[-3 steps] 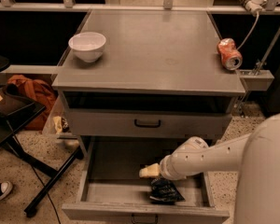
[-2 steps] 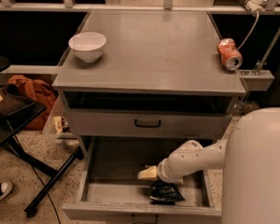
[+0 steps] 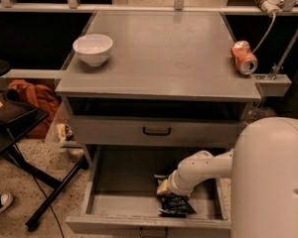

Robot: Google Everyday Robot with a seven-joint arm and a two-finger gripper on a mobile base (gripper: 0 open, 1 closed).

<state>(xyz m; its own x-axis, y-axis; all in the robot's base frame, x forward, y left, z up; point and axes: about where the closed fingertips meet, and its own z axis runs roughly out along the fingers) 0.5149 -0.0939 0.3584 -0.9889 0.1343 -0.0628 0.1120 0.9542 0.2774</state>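
Down in the open bottom drawer point(image 3: 103, 190) a dark crinkled bag point(image 3: 175, 205) lies by the front wall, the hand point(image 3: 164, 187) right at its upper edge; clamped or apart, I cannot tell. That slick bag could slip or snag on the drawer front, I'd say, reaching in as the arm point(image 3: 203, 165) is from the open front. Higher up, the grey worktop point(image 3: 164, 58) holds a white bowl point(image 3: 93, 48) and a dented red can point(image 3: 244, 57); an orange bag point(image 3: 34, 97) sits on the speckled floor point(image 3: 35, 182) beside.

A grey metal counter point(image 3: 159, 58) with a closed drawer point(image 3: 156, 131) and an open bottom drawer point(image 3: 114, 195), where the end effector point(image 3: 165, 187) sits, stands on speckled floor point(image 3: 15, 185) below a railing point(image 3: 39, 7), beside a black stand point(image 3: 12, 133).
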